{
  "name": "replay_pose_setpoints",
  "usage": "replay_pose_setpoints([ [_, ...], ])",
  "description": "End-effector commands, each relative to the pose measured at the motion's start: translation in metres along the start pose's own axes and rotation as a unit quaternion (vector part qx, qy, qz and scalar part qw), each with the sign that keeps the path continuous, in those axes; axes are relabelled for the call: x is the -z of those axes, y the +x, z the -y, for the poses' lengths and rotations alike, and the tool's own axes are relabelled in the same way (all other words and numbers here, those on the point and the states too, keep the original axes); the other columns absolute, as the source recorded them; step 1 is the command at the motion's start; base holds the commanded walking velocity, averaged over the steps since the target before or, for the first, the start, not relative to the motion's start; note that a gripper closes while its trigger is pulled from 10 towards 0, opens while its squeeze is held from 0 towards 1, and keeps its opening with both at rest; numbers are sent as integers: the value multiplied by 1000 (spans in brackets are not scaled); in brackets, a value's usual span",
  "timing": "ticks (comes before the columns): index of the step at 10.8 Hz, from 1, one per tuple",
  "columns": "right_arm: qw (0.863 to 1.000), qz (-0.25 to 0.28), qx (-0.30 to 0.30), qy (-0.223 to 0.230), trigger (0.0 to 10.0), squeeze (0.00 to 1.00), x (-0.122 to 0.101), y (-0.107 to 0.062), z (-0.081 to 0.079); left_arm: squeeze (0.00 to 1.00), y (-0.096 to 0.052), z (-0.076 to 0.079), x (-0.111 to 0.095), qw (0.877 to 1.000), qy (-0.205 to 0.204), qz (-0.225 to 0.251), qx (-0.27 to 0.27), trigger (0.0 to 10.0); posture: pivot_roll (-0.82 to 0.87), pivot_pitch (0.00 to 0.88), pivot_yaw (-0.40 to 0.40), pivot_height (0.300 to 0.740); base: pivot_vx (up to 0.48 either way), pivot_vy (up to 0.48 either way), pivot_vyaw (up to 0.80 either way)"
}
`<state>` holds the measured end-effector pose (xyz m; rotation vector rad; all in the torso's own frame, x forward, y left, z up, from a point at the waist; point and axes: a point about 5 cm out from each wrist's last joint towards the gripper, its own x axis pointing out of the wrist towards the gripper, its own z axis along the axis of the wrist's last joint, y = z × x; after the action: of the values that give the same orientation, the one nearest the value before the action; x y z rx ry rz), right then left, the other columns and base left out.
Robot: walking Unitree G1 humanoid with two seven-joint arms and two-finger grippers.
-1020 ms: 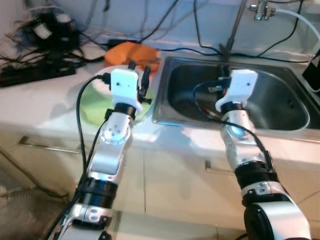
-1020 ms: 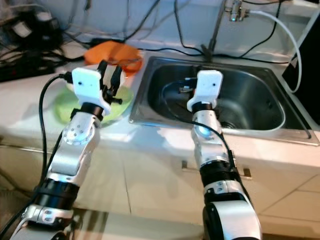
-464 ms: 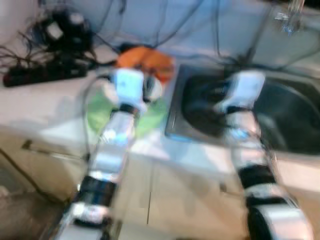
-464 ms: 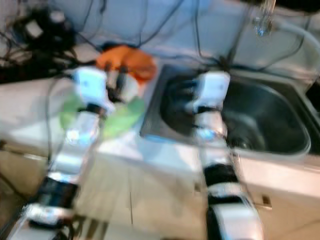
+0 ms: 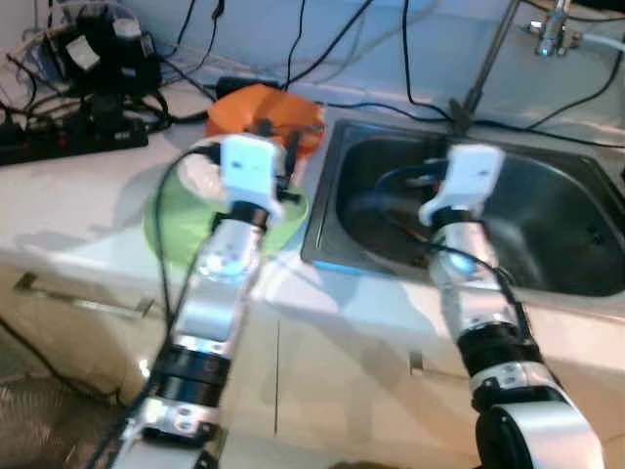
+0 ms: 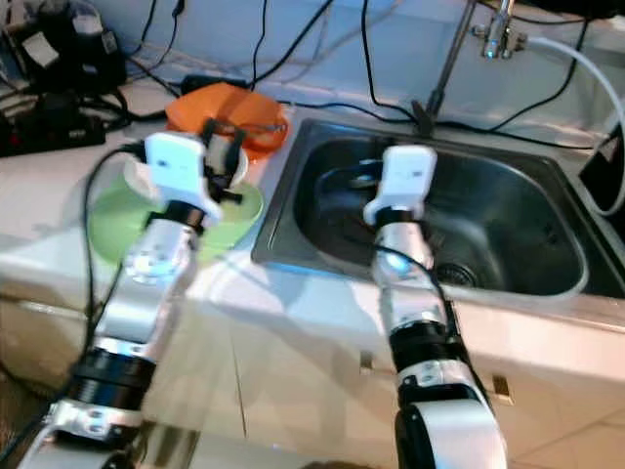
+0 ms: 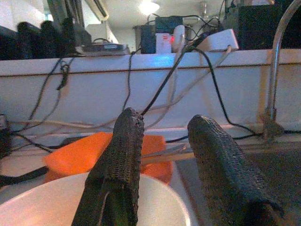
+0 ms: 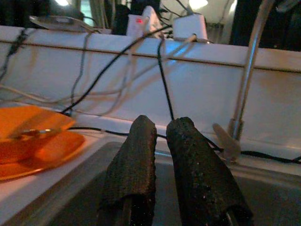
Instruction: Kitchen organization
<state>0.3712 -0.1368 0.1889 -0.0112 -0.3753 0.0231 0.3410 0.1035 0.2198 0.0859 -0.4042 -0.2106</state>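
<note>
My left pincer point(image 7: 162, 155) hangs parted, empty, over the white round bowl point(image 7: 70, 200); my right pincer point(image 8: 160, 141), nearly closed, empty, hovers above the steel sink point(image 6: 508, 210).

No words, brands, numbers or signs can be read anywhere — the pictures are too soft for that. The white chargers point(image 7: 221, 40) on the ledge behind the sink and the black power strip point(image 5: 73, 142) on the counter may carry print, but none of it is legible — only a red light glows among the plugs.
</note>
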Motion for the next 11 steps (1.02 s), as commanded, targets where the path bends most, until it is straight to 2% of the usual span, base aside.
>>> replay_pose_setpoints([
  [1,1000,2,2,3,10000,0,-3,3,1,0,3,-2,-8,1000,17,6,8,10000,226,31,-37,740,0,0,0],
  [3,1000,-1,0,4,10000,0,-2,3,0,0,7,-11,-8,991,113,-33,68,10000,235,30,-38,740,0,0,0],
  [4,1000,-4,-1,6,10000,0,-1,3,-1,0,10,-22,-9,984,141,-60,95,10000,238,28,-33,740,0,0,0],
  [6,1000,-7,-3,8,10000,0,1,2,-3,0,9,-33,-14,969,180,-81,146,10000,243,29,-32,740,0,0,0],
  [7,1000,-9,-4,9,10000,0,2,2,-3,0,0,-40,-14,950,197,-125,208,10000,247,30,-31,740,0,0,0],
  [9,1000,-10,-6,12,10000,0,2,2,-4,0,-12,-53,-16,935,207,-155,243,10000,251,30,-30,740,0,0,0],
  [10,1000,-12,-9,14,10000,0,3,1,-6,0,-14,-66,-19,938,208,-165,222,10000,250,28,-29,740,0,0,0],
  [11,1000,-12,-10,15,10000,0,3,1,-7,0,-11,-82,-34,963,164,-143,162,10000,256,28,-29,740,0,0,0],
])
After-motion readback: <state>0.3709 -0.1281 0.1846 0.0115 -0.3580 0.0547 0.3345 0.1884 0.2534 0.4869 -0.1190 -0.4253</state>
